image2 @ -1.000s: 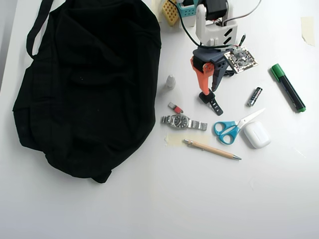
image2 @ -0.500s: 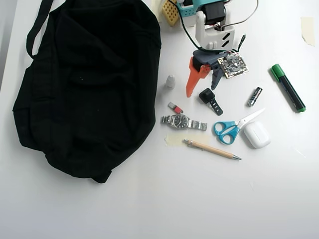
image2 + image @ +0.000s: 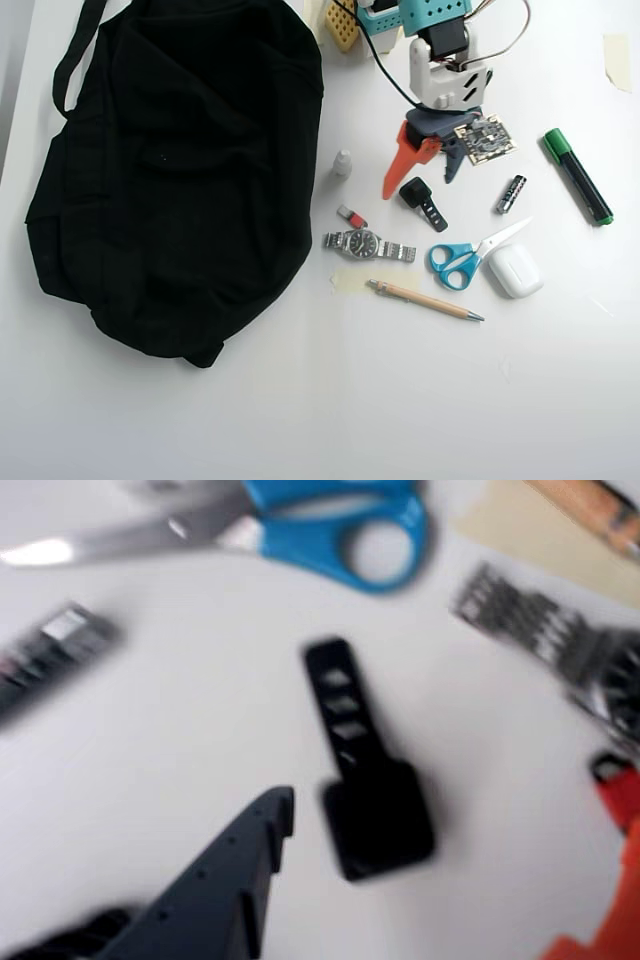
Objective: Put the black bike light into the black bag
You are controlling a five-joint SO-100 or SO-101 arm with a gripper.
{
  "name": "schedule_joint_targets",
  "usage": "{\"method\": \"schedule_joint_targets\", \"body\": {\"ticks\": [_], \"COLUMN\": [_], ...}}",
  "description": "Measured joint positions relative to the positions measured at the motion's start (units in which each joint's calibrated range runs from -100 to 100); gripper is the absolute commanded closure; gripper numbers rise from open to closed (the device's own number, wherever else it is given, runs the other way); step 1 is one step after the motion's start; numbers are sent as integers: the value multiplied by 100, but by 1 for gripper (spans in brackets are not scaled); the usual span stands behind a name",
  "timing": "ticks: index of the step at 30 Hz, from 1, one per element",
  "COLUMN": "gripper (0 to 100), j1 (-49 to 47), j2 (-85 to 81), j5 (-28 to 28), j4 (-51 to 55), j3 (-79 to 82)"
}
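Note:
The black bike light (image 3: 378,825) lies on the white table with its ridged strap tail pointing away from the wrist camera. In the overhead view it (image 3: 420,198) sits right of the black bag (image 3: 180,170), which lies floppy over the table's left half. My gripper (image 3: 420,184) is open and low over the light, with the orange finger (image 3: 398,168) on its left and the dark finger (image 3: 452,160) on its right. In the wrist view the gripper (image 3: 450,825) straddles the block, with the dark finger (image 3: 230,880) beside it. Nothing is held.
Blue scissors (image 3: 462,258), a wristwatch (image 3: 368,243), a small red item (image 3: 351,216) and a battery (image 3: 511,193) lie close around the light. A pen (image 3: 425,300), a white case (image 3: 514,270), a green marker (image 3: 578,177) and a small white bottle (image 3: 342,164) lie nearby.

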Motion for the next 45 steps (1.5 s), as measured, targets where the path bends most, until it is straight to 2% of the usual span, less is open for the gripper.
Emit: {"method": "schedule_joint_targets", "body": {"ticks": [9,15,19,45], "gripper": [61,58,57,61], "j1": [-543,-426,-147,-139], "j2": [300,325,325,867], "j5": [-532,-557,-557,-557], "j4": [-401,-452,-1048,-1858], "j3": [51,230,734,1049]}}
